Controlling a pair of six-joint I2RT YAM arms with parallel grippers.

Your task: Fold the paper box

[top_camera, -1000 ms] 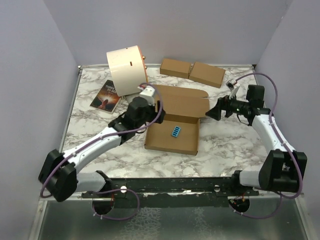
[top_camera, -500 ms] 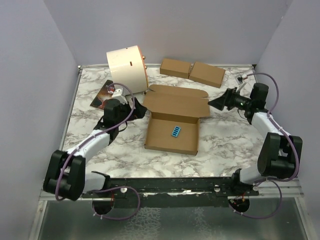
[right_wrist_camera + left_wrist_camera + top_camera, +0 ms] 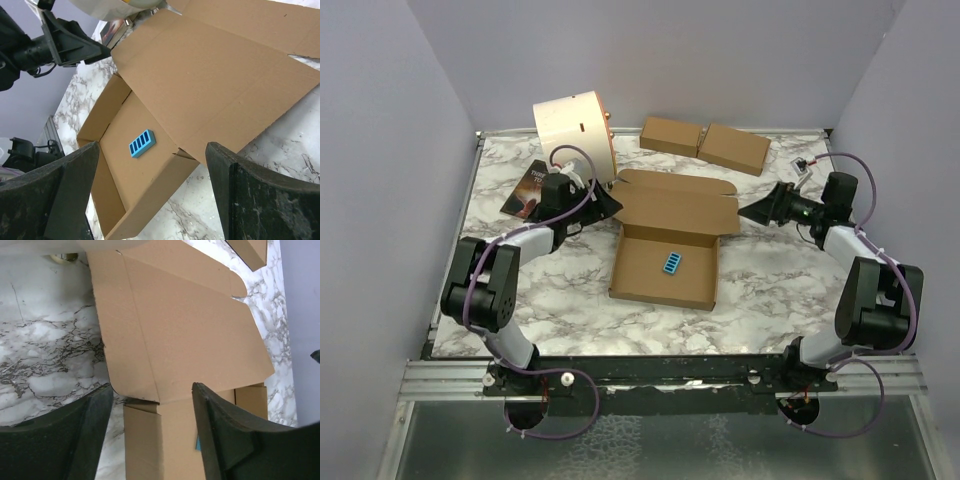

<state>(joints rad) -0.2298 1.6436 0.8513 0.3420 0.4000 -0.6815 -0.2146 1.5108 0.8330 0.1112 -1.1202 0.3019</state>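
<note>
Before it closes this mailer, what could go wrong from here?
The paper box lies open, with the left tool and right tool open beside opposite side edges of its lid, neither gripping. An uneven push could skew the lid or slide the box on the marble table. The small blue item lies loose inside and could shift. The left arm is close to the cream drum and might knock it.
</note>
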